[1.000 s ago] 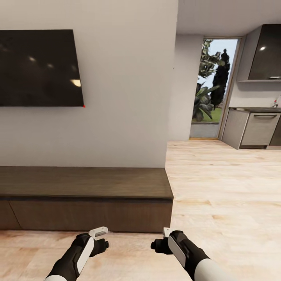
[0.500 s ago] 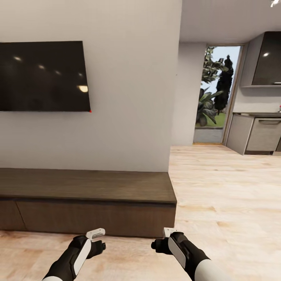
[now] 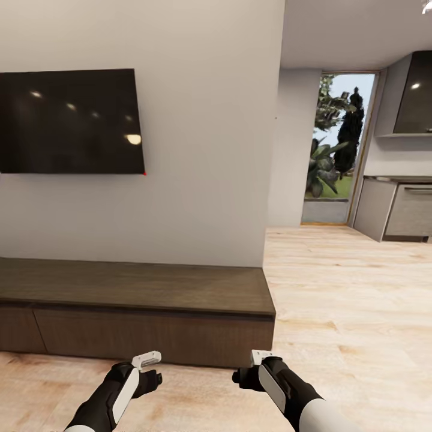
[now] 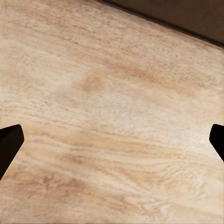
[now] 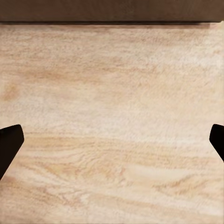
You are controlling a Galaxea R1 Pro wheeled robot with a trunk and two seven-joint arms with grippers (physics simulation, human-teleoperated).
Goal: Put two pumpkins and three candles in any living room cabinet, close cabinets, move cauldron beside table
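- My left gripper [image 3: 151, 367] hangs low over the floor [image 3: 348, 300], fingers spread wide, holding nothing.
- My right gripper [image 3: 249, 367] is likewise spread and empty.
- The cabinet [image 3: 138, 312] sits just ahead against the wall, under the TV [image 3: 69, 122], every front flush.
- A kitchen lies beyond on my right.

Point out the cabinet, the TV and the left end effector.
cabinet [image 3: 150, 327]: head view, closed front panel.
TV [image 3: 69, 120]: head view, middle of the dark screen.
left end effector [image 3: 147, 360]: head view, white fingertip end.
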